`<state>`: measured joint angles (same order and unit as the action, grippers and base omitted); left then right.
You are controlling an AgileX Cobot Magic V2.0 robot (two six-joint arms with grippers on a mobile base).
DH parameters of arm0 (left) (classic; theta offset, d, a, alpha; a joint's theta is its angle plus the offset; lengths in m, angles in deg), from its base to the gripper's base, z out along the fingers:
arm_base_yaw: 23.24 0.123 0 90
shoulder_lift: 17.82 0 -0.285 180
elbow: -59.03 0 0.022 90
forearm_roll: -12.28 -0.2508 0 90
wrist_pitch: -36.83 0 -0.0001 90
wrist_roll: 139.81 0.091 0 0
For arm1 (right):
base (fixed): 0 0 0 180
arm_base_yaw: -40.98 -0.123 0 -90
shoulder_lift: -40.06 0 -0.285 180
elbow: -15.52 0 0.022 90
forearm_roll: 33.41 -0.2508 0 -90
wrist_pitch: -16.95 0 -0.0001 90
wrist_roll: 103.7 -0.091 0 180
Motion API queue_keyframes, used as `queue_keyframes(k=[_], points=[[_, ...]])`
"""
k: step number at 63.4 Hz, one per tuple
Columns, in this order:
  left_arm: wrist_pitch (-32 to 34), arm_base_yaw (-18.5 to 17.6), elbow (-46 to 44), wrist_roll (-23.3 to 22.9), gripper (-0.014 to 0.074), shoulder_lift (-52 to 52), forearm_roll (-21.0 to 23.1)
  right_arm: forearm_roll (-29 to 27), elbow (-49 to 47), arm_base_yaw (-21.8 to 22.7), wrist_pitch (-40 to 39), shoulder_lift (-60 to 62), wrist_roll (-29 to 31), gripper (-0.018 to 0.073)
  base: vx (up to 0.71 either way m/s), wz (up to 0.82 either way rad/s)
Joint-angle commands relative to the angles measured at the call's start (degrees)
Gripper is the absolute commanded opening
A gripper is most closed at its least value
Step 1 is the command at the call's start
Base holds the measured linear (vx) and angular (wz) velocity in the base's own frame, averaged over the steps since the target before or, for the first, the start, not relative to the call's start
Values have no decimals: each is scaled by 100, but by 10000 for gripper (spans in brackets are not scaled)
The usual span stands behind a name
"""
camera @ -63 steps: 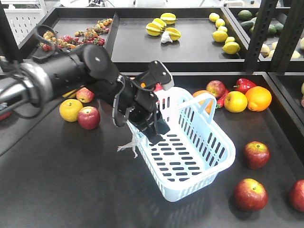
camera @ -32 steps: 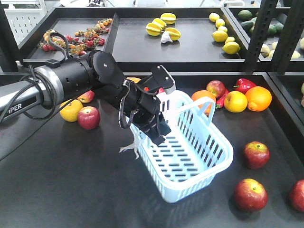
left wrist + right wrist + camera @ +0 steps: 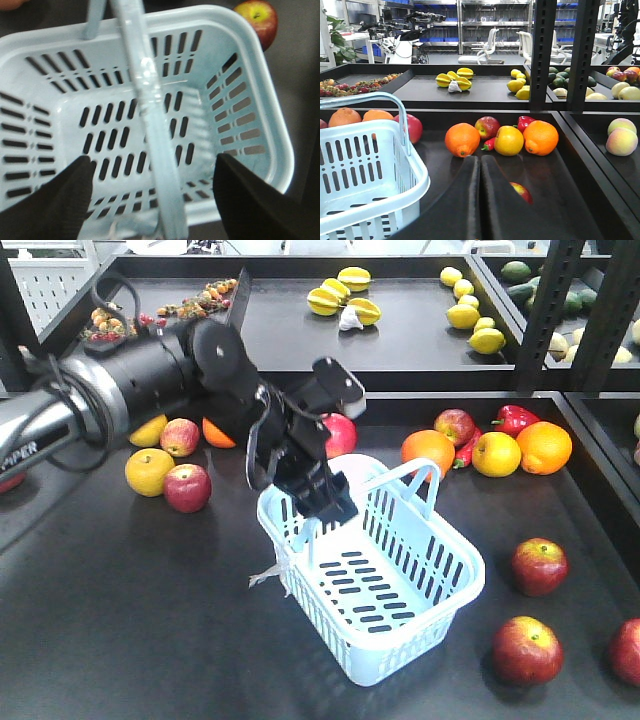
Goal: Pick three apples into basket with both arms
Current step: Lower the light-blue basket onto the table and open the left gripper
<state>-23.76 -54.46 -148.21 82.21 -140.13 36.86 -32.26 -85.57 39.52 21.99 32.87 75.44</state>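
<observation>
The left arm (image 3: 150, 380) is reaching in from the counter's (image 3: 120, 620) left edge. The left pincer (image 3: 152, 162) is hanging over the basket (image 3: 400, 630) with its two fingers spread wide, one on each side of the raised handle (image 3: 145, 100). It is gripping nothing, and whether a finger is touching the handle cannot be told. From the front view the pincer is sitting above the basket's back left rim. The basket is standing in the middle of the counter, nearer the front edge, with one corner turned toward that edge, and a clear scrap (image 3: 268, 575) is dangling from its left rim. Three apples (image 3: 540, 566) are lying on the counter toward the front right corner, all apart from the basket; the one nearest the back is closest to it. The right pincer (image 3: 480, 160) is showing its fingers pressed flat together with nothing between them. It is pointing along the counter toward an orange (image 3: 462, 140) and a yellow apple (image 3: 508, 140) near the back edge, with the basket's corner just to its left.
</observation>
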Motion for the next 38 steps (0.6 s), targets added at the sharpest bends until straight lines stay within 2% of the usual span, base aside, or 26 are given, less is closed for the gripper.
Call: queue_keyframes(k=[1,8,11,24,31,38], points=[[-401,-13,-559,-664,472,373,-354,64,70,33,-407,63,13,-5,0,0],[-1117,-13,-1053,-1190,385,378,-677,64,70,33,-407,63,13,-5,0,0],[-1113,-13,-1086,-1444,316,484,-759,64,70,33,-401,63,13,-5,0,0],[-1113,-13,-1066,-1720,-9,1285,-760,64,70,33,-406,63,13,-5,0,0],[-1113,-13,-1066,-2026,-8,1873,-760,64,70,33,-406,63,13,-5,0,0],[-1113,-13,-1066,-2064,-8,2435,-760,64,70,33,-406,63,13,-5,0,0]])
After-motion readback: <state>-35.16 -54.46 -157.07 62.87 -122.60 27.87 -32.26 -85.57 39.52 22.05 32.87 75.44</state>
